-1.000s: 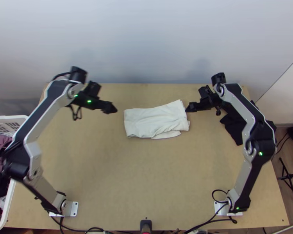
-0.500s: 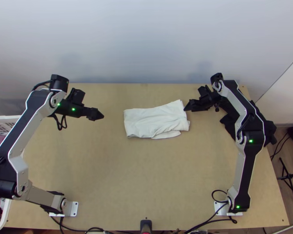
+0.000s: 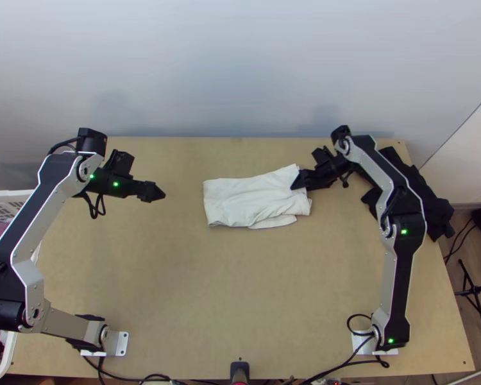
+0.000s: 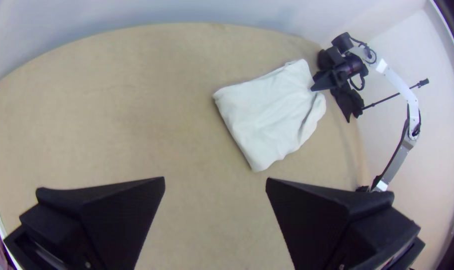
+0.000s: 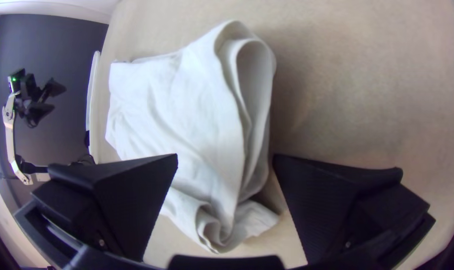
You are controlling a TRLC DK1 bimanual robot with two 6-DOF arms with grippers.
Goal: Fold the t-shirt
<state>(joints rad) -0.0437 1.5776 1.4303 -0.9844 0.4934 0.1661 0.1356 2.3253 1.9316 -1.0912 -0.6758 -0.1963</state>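
Note:
The white t-shirt (image 3: 256, 197) lies folded into a roughly rectangular bundle near the table's back middle, a loose flap at its near right edge. Left of it, above bare wood, hangs my left gripper (image 3: 156, 192). My right gripper (image 3: 297, 182) is over the shirt's right end. In the left wrist view my left gripper (image 4: 215, 182) is open, nothing between its fingers, the t-shirt (image 4: 271, 112) beyond. In the right wrist view my right gripper (image 5: 226, 160) stands open above the t-shirt's (image 5: 187, 110) layered, looped edge; whether it touches the cloth I cannot tell.
Dark cloth (image 3: 426, 199) lies bunched at the table's right back edge, behind the right arm. A white basket (image 3: 6, 359) with clothes stands at the left. A wall runs along the back. Bare table (image 3: 240, 289) spreads between the arms' bases, with cables at the near edge.
My left gripper has moved left, away from the shirt. My right gripper has shifted slightly left, from beside the shirt's right edge to over it. The shirt lies as before.

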